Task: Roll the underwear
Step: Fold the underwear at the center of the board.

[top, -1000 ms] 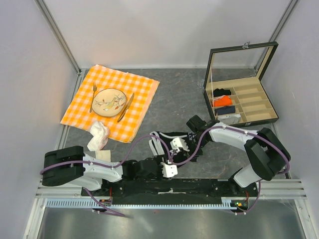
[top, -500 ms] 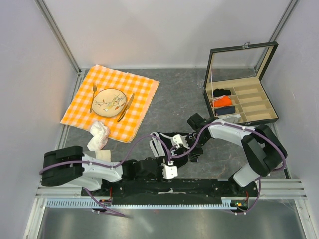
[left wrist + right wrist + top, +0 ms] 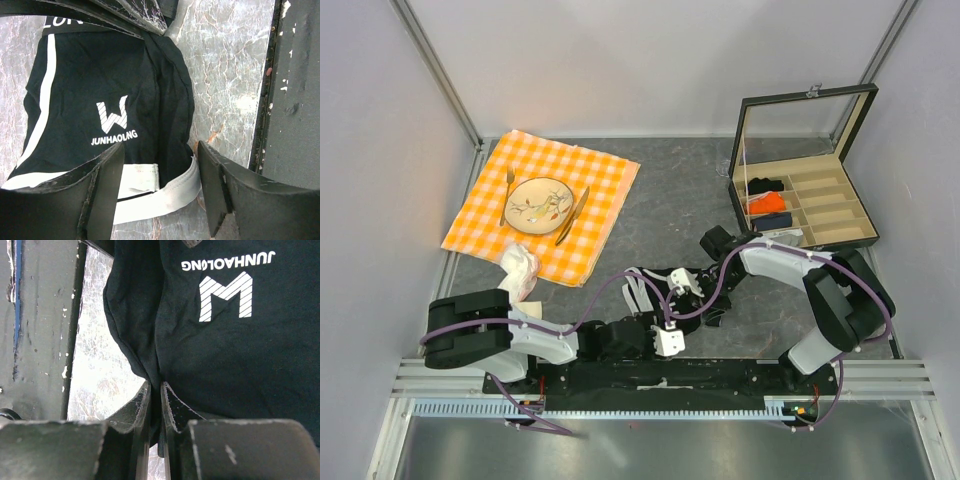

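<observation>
**A:** Where is the underwear (image 3: 100, 85) lying?

**B:** On the table (image 3: 225, 65), logo up, spread beneath and ahead of the left pincer (image 3: 160, 152). That pincer stands apart and holds nothing. The white leg hem runs right between its tips.

**A:** And the right pincer (image 3: 155, 390)?

**B:** It's clamped on a thin fold of black cloth at the garment's side edge, with the logo ahead of its tips. The jaws are pinched almost flat, with only fabric between them.

**A:** How will the thing handle?

**B:** Light and limp, I'd judge. It will likely crease and drag on the stone rather than move as one piece. A pinch on one layer may let the rest flop. Nothing here can break.

**A:** So where should it be gripped?

**B:** The leg hem, I'd say, since it looks the thickest and firmest strip. Take both layers inside the jaws and turn the band over onto the body to start a tight roll. The other pincer can pin the far side.
</observation>
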Motion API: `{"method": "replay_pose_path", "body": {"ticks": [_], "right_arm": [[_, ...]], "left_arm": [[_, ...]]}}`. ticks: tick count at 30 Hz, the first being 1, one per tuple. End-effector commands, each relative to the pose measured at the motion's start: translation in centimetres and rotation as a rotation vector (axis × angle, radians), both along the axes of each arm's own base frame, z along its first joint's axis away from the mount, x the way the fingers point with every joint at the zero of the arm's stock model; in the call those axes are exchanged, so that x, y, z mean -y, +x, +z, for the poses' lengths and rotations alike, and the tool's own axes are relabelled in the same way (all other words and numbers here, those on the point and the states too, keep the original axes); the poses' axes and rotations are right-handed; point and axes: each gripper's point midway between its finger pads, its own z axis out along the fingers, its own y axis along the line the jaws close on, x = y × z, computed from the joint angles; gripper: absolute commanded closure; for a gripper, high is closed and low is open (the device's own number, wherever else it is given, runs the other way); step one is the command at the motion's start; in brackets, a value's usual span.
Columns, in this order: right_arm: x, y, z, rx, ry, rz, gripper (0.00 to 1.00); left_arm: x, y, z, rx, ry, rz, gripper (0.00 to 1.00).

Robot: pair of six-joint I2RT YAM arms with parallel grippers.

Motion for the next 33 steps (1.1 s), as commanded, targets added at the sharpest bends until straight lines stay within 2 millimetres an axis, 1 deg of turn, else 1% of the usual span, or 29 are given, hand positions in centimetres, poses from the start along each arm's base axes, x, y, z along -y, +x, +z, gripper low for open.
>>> {"method": "replay_pose_path", "body": {"ticks": [1, 3, 4, 6, 7, 8, 9, 11, 12, 13, 16, 17, 22, 23, 25, 29, 30, 33], "right_arm": [[-1.2, 0.0, 1.5, -0.026, 0.065, 0.016, 0.82], [-1.2, 0.1, 1.7, -0.028, 0.071, 0.013, 0.82], [-1.1, 0.0, 1.7, -0.038, 0.073, 0.013, 0.82], [-1.1, 0.1, 1.8, -0.040, 0.074, 0.010, 0.82], [-1.1, 0.0, 1.8, -0.047, 0.076, 0.010, 0.82], [-1.0, 0.0, 1.8, -0.050, 0.074, 0.013, 0.82], [-1.0, 0.0, 1.8, -0.052, 0.074, 0.012, 0.82], [-1.0, -0.2, 1.8, -0.063, 0.075, 0.013, 0.82], [-1.0, -0.1, 1.9, -0.066, 0.077, 0.011, 0.82], [-1.0, -0.2, 2.0, -0.073, 0.076, 0.010, 0.82], [-0.9, -0.1, 2.2, -0.094, 0.078, 0.003, 0.82], [-0.9, -0.2, 2.2, -0.109, 0.077, -0.001, 0.82], [-1.0, 0.3, 2.4, -0.168, 0.057, -0.043, 0.81], [-0.9, 0.4, 2.3, -0.174, 0.053, -0.050, 0.81], [-1.1, 0.7, 2.1, -0.192, 0.036, -0.069, 0.81], [-1.2, 1.4, 1.9, -0.210, 0.011, -0.100, 0.80], [-1.3, 1.8, 2.0, -0.201, 0.010, -0.105, 0.79], [-1.4, 2.5, 1.8, -0.210, -0.008, -0.130, 0.78]], "left_arm": [[0.3, 0.4, 0.0, 0.029, 0.020, 0.001, 0.37], [0.1, 0.0, -0.3, 0.008, 0.034, -0.008, 0.43], [0.2, 0.0, -0.3, 0.003, 0.035, -0.009, 0.51], [0.2, -0.3, -0.6, -0.014, 0.041, -0.017, 0.58], [0.2, -0.4, -0.7, -0.019, 0.047, -0.018, 0.67], [0.2, -0.4, -0.6, -0.022, 0.044, -0.018, 0.71], [0.2, -0.4, -0.7, -0.028, 0.043, -0.015, 0.79], [0.3, -0.4, -0.4, -0.041, 0.031, -0.013, 0.87], [0.4, -0.4, -0.4, -0.054, 0.024, -0.009, 0.95], [0.4, -0.5, -0.2, -0.064, 0.020, -0.008, 0.98], [0.8, -0.7, 0.2, -0.135, -0.005, -0.006, 0.98], [0.8, -1.2, 0.3, -0.174, -0.007, -0.027, 0.98], [0.6, -0.5, 1.3, -0.356, -0.080, 0.013, 0.98], [0.2, -0.1, 1.2, -0.406, -0.082, 0.028, 0.98], [0.3, 0.0, 1.5, -0.482, -0.101, 0.041, 0.98], [-0.2, 0.8, 0.8, -0.633, -0.104, 0.090, 0.98], [-0.3, 0.9, 0.3, -0.663, -0.089, 0.099, 0.98], [-0.5, 1.5, -0.3, -0.729, -0.089, 0.133, 0.98]]}}
